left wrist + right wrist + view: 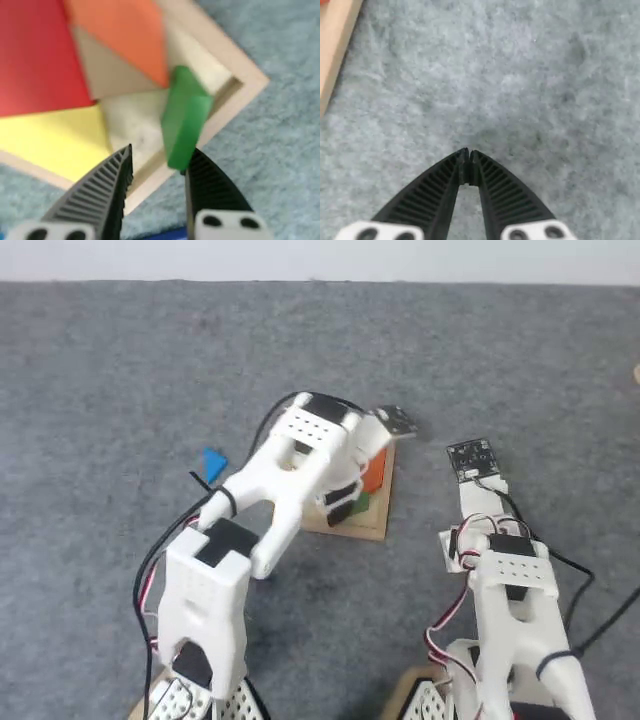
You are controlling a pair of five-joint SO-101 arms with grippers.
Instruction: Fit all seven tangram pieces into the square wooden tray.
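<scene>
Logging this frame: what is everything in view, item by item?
wooden tray: one, pale wood, on carpet
red piece: one, red, flat in tray
orange piece: one, orange, flat in tray
yellow piece: one, yellow, flat in tray
green piece: one, green, tilted near tray corner
blue pieces: two, light blue and dark blue, on carpet outside tray
carpet: one, grey, covers table
left gripper: one, black, open over tray
right gripper: one, black, shut over carpet
</scene>
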